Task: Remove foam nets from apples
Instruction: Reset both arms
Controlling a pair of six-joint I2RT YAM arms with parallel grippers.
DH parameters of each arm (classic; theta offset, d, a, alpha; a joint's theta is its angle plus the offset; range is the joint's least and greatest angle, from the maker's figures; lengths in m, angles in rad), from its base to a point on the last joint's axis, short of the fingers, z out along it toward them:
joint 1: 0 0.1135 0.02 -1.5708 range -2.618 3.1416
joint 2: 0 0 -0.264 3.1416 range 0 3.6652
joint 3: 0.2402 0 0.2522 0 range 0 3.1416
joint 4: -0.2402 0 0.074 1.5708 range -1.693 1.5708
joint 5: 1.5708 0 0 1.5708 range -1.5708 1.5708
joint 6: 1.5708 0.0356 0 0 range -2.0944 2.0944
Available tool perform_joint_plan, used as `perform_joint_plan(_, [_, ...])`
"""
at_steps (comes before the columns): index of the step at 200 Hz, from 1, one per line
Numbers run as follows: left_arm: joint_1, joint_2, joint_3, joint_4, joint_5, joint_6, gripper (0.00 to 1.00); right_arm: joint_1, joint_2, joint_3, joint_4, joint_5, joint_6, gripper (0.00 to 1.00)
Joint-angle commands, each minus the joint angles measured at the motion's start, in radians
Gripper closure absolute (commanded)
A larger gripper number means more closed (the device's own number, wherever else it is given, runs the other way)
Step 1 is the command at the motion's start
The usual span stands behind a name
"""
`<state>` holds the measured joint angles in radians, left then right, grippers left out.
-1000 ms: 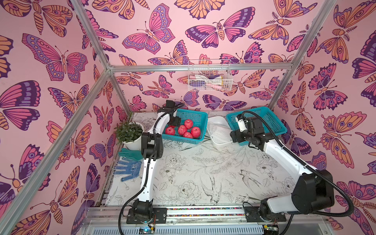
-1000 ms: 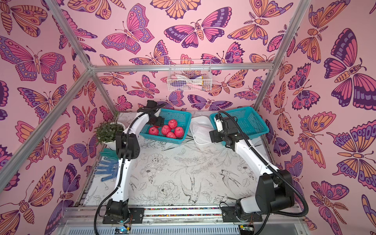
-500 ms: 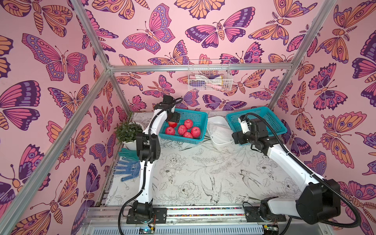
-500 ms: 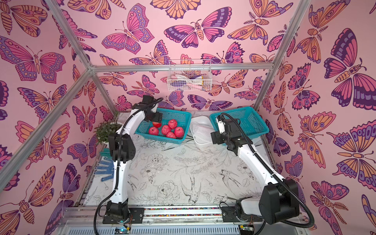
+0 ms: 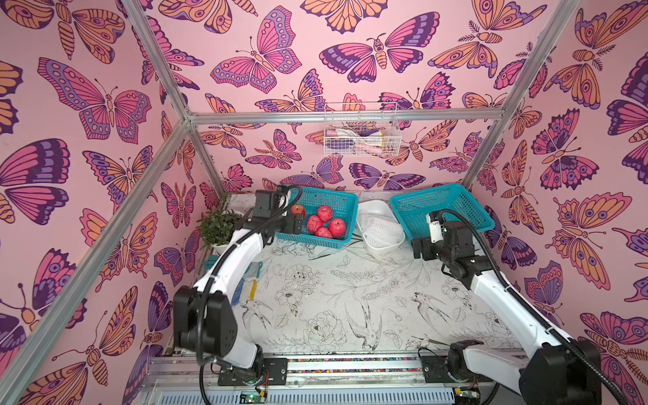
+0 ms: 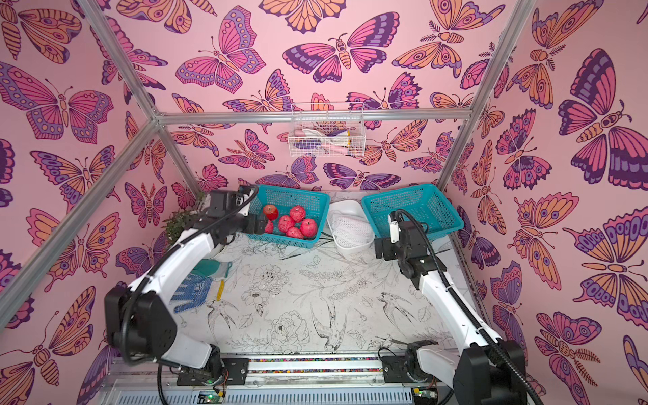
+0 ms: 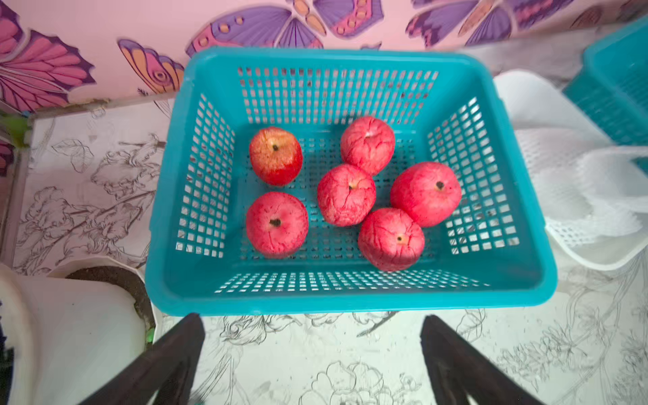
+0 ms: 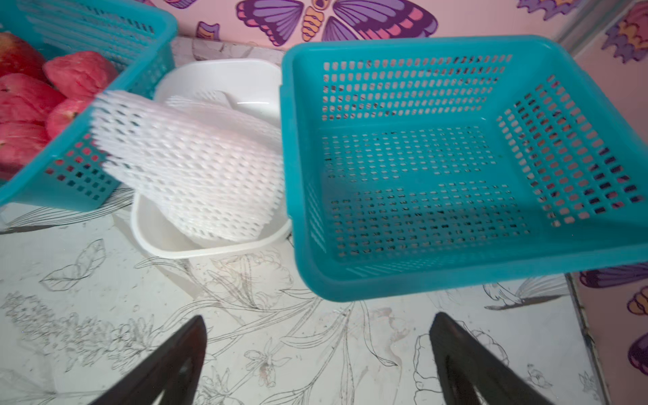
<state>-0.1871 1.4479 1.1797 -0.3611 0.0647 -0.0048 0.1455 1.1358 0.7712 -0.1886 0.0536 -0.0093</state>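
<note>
In a top view the apples (image 5: 322,221) lie bare in the left basket (image 5: 345,205), far left on the table (image 5: 350,298). The nets (image 5: 380,228) are heaped in the white tray (image 5: 375,210) between that basket and the empty right basket (image 5: 445,210). The left gripper (image 5: 291,226) hovers at the near-left corner of the apple basket. The right gripper (image 5: 422,249) hangs just near of the empty basket. Neither carries anything.

The left wrist view shows six apples (image 7: 346,194) loose on the basket floor, none with mesh on it. The jaws are spread wide and empty over bare table, just near of the basket rim.

In the right wrist view the jaws are equally wide and empty. The nets (image 8: 189,164) lie flattened, stacked and overhanging the tray's left rim towards the apple basket.

The job looks finished. If a net needs moving, it should be very light, soft and springy, so pinch a loose edge or open end and lift gently. The apples are firm, round and likely to roll, so grip them across the middle.
</note>
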Motion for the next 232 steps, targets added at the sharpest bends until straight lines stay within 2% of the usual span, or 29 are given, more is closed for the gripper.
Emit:
perform_joint_plan(1, [0.003, -0.161, -0.268, 0.215, -0.136, -0.030, 0.00, -0.052, 0.000, -0.080, 0.129, 0.083, 0.014, 0.01])
perform_joint_plan(12, [0.008, -0.253, -0.397, 0.303, -0.209, -0.053, 0.00, -0.061, 0.015, -0.103, 0.164, 0.141, 0.013, 0.01])
perform_joint_plan(27, [0.013, -0.324, -0.535, 0.420, -0.266, -0.043, 0.00, -0.072, 0.030, -0.141, 0.238, 0.156, 0.012, 0.01])
perform_joint_plan(51, [0.031, -0.318, -0.675, 0.609, -0.368, -0.027, 0.00, -0.088, 0.081, -0.210, 0.434, 0.169, 0.027, 0.01])
perform_joint_plan(63, [0.066, -0.241, -0.714, 0.762, -0.360, -0.027, 0.00, -0.098, 0.153, -0.248, 0.598, 0.136, 0.042, 0.01])
perform_joint_plan(67, [0.066, -0.227, -0.726, 0.797, -0.314, 0.000, 0.00, -0.099, 0.167, -0.254, 0.626, 0.130, 0.044, 0.01])
perform_joint_plan(77, [0.068, -0.187, -0.763, 0.953, -0.307, 0.040, 0.00, -0.103, 0.213, -0.274, 0.714, 0.111, 0.055, 0.01])
perform_joint_plan(81, [0.075, -0.119, -0.783, 1.037, -0.307, 0.040, 0.00, -0.107, 0.245, -0.284, 0.754, 0.093, 0.054, 0.01])
perform_joint_plan(89, [0.089, -0.077, -0.795, 1.071, -0.263, 0.075, 0.00, -0.107, 0.278, -0.300, 0.809, 0.095, 0.054, 0.01])
perform_joint_plan(106, [0.120, 0.016, -0.832, 1.250, -0.217, 0.066, 0.00, -0.107, 0.329, -0.370, 0.975, 0.070, 0.042, 0.01])
perform_joint_plan(129, [0.174, 0.106, -0.841, 1.368, -0.154, 0.030, 0.00, -0.107, 0.405, -0.426, 1.168, -0.003, 0.011, 0.01])
perform_joint_plan(132, [0.176, 0.111, -0.875, 1.390, -0.150, 0.031, 0.00, -0.108, 0.403, -0.425, 1.165, -0.004, 0.012, 0.01])
perform_joint_plan(151, [0.181, 0.102, -0.876, 1.367, -0.149, 0.019, 0.00, -0.107, 0.359, -0.386, 1.013, 0.071, 0.041, 0.01])
perform_joint_plan(172, [0.182, 0.100, -0.812, 1.268, -0.129, 0.022, 0.00, -0.105, 0.383, -0.397, 1.074, 0.106, 0.054, 0.01])
perform_joint_plan(193, [0.183, 0.103, -0.818, 1.287, -0.122, 0.029, 0.00, -0.108, 0.362, -0.382, 1.009, 0.097, 0.051, 0.01])
perform_joint_plan(232, [0.183, 0.106, -0.815, 1.284, -0.121, 0.029, 0.00, -0.108, 0.374, -0.367, 0.998, 0.094, 0.052, 0.01])
